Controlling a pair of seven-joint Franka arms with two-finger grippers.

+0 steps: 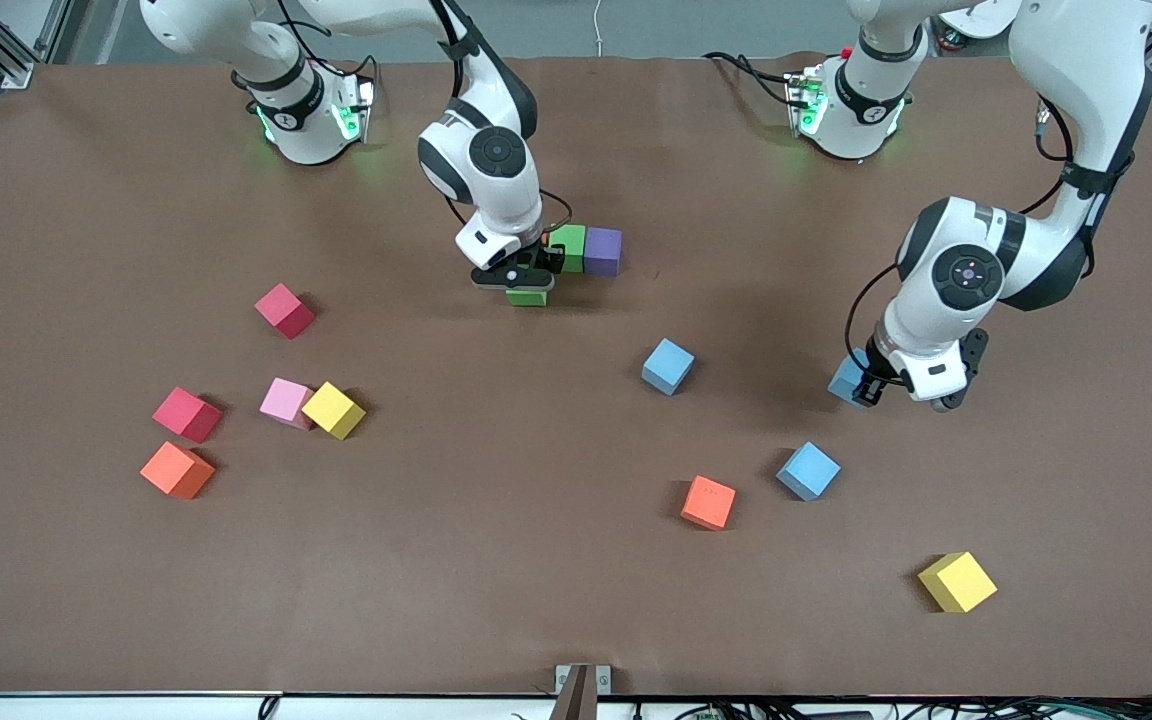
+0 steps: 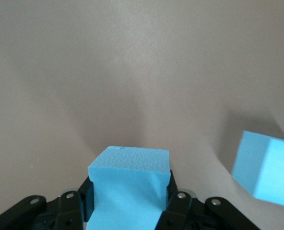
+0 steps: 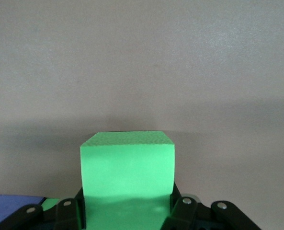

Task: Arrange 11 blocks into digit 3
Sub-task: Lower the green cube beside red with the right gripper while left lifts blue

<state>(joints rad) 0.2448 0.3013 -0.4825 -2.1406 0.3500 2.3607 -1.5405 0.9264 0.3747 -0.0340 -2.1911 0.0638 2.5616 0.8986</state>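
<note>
A green block (image 1: 526, 296) sat clamped between the fingers of the right gripper (image 1: 524, 280), a little above the centre of the front view; in the right wrist view the same green block (image 3: 127, 179) filled the gap between the black fingers (image 3: 70, 213). Just beside it, slightly higher in the frame, a second green block (image 1: 568, 247) and a purple block (image 1: 603, 250) stood touching side by side.

At the right of the frame, the left gripper (image 1: 861, 385) was closed on a light blue block (image 1: 848, 380). The left wrist view showed that held light blue block (image 2: 130, 189) pinched between the fingers (image 2: 177, 206), with another light blue block (image 2: 265, 170) lying near on the table.

The other blocks lay scattered on the brown table (image 1: 496, 580). A light blue one (image 1: 668, 365) sat right of centre, another light blue one (image 1: 808, 470) at lower right, an orange one (image 1: 708, 502) beside it, and a yellow one (image 1: 957, 581) near the lower right corner. At the left, a red block (image 1: 284, 310) stood alone; lower down, a pink block (image 1: 286, 401) touched a yellow block (image 1: 333, 410), and a second red block (image 1: 187, 414) sat just above an orange block (image 1: 177, 470).
</note>
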